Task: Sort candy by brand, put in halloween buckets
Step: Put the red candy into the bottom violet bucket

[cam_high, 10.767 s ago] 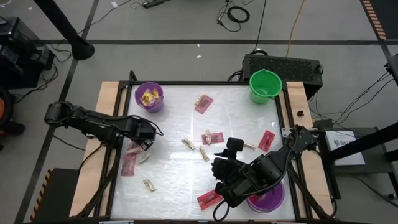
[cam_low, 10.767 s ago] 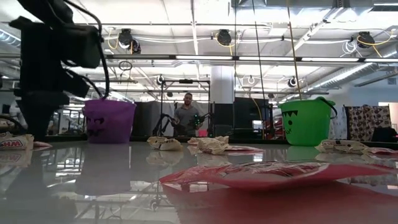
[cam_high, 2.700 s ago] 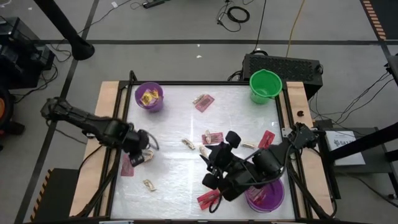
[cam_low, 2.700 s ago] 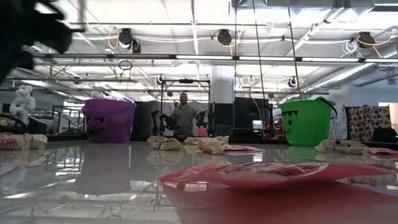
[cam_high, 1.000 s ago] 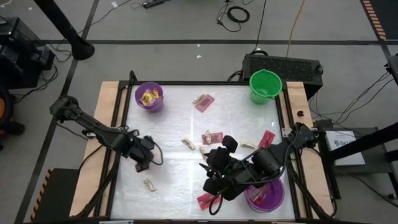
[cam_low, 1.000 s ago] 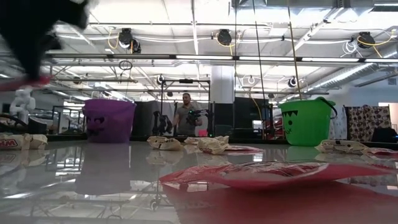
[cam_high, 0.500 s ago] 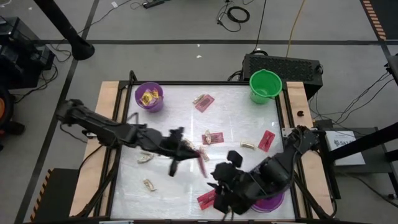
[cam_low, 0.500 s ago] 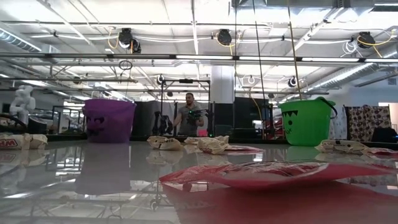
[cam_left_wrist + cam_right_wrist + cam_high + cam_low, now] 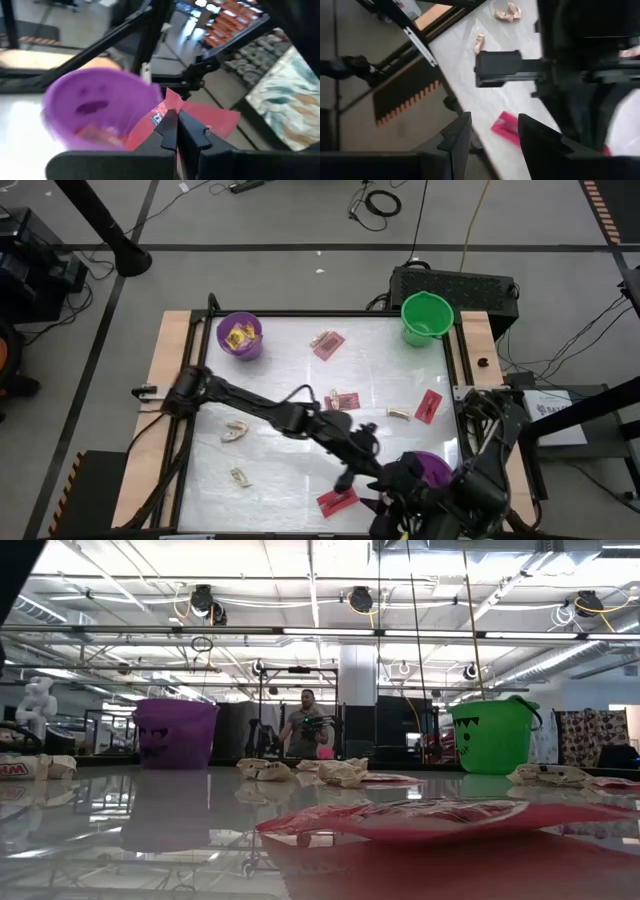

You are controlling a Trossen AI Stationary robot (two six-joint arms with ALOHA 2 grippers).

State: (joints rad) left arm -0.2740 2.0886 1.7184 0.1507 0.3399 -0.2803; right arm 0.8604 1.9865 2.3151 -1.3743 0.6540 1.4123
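Jaws of my left gripper (image 9: 176, 131) are clamped on a red candy packet (image 9: 210, 120), right by the purple bucket (image 9: 432, 470) at the desk's (image 9: 380, 370) five o'clock corner. I can't read its writing. My right gripper (image 9: 492, 137) stands apart, empty.

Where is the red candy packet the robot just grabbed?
The left hand holds the red packet pinched shut, right beside the near-right purple bucket, as the left wrist view shows.

no text or labels readable
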